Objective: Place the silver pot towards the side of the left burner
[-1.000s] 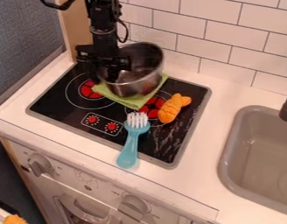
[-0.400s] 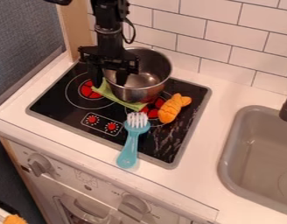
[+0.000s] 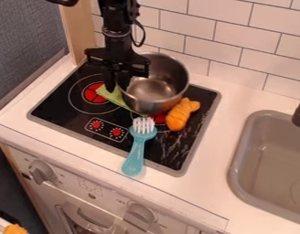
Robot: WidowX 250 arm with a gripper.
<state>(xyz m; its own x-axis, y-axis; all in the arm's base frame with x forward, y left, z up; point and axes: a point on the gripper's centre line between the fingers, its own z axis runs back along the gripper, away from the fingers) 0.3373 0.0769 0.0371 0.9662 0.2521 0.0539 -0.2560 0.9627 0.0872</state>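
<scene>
Silver, rounded pot overlaps green cloth; I cannot tell whether the black pincer is closed.

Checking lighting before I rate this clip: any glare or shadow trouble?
Camera view: a soft sheen inside the silver pot; pale streaks on the near right of the cooktop, reflection or wear, I cannot tell; the black pincer blends into the dark surface behind it.

silver pot, teal brush, orange toy, green cloth.
</scene>
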